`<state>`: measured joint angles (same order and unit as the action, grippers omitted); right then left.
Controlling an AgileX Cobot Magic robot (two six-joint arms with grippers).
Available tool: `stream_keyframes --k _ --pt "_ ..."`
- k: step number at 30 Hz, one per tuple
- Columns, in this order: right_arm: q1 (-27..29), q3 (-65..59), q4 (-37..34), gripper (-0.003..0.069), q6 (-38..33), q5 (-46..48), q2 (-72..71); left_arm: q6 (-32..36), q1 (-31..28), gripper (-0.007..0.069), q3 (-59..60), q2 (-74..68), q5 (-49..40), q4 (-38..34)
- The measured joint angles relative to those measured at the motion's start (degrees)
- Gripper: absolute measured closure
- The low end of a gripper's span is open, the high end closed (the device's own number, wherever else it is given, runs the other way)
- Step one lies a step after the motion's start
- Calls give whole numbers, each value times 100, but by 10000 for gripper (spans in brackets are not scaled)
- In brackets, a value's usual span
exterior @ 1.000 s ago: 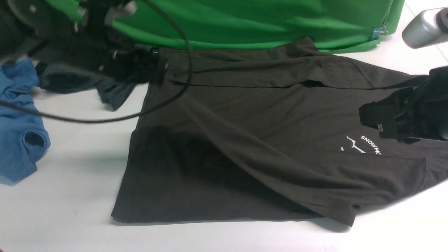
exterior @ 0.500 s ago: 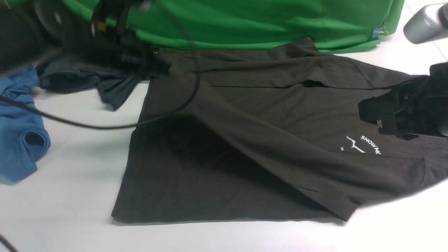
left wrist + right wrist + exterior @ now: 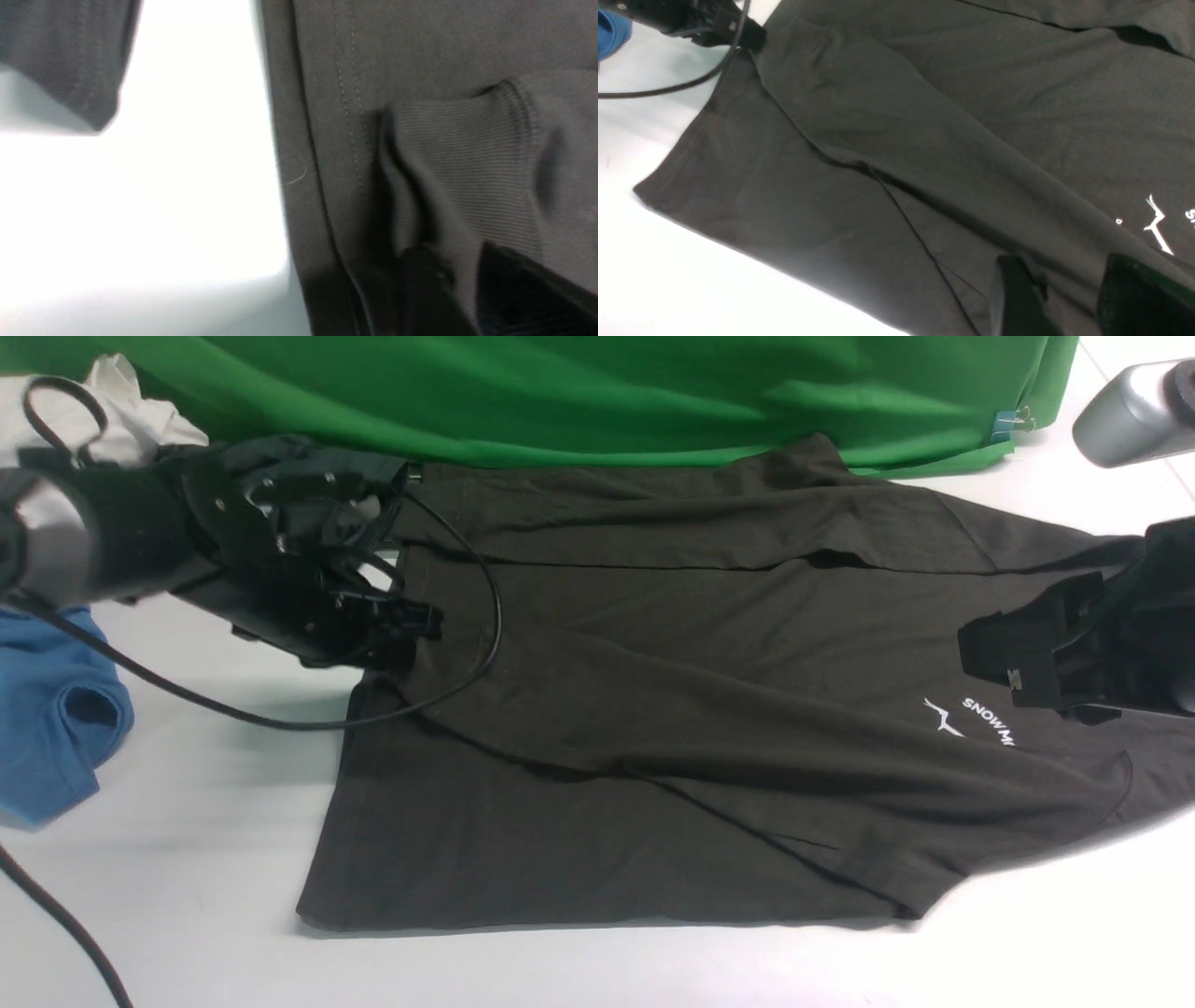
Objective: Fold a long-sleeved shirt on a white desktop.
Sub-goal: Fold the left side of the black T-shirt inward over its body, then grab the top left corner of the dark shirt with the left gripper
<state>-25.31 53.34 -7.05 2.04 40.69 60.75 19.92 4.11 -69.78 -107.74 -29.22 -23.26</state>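
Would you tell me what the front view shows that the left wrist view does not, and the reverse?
Only the front view shows the green cloth, the blue garment, the white lettering and the right gripper. Only the left wrist view shows the sleeve's ribbed cuff, lying between the fingers of the left gripper. Both show the long-sleeved shirt and the white desktop.

A green cloth [image 3: 597, 392] drapes along the worktop's [image 3: 187, 859] far edge. A crumpled bright blue garment [image 3: 51, 728] lies at the left edge, and a pale cloth [image 3: 131, 406] is bunched in the far left corner.
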Motion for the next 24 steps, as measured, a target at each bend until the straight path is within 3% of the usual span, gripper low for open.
stream_keyframes --k 6,7,9,16,24 --pt "0 0 -22 418 -137 64 0 -1405 -190 67 -950 342 -792 72" --pt "0 0 -22 418 -137 64 0 -1405 -204 67 -996 342 -810 46" --pt "0 34 -199 418 -547 63 18 -1573 -398 -22 -1665 207 -1051 -296" --pt "0 732 -457 418 -1075 80 519 -1578 -582 -48 -3075 -838 -1658 -680" --pt "-58 1520 -499 418 -1154 -43 1010 -2043 -631 -3 -4579 -2501 -1893 -821"
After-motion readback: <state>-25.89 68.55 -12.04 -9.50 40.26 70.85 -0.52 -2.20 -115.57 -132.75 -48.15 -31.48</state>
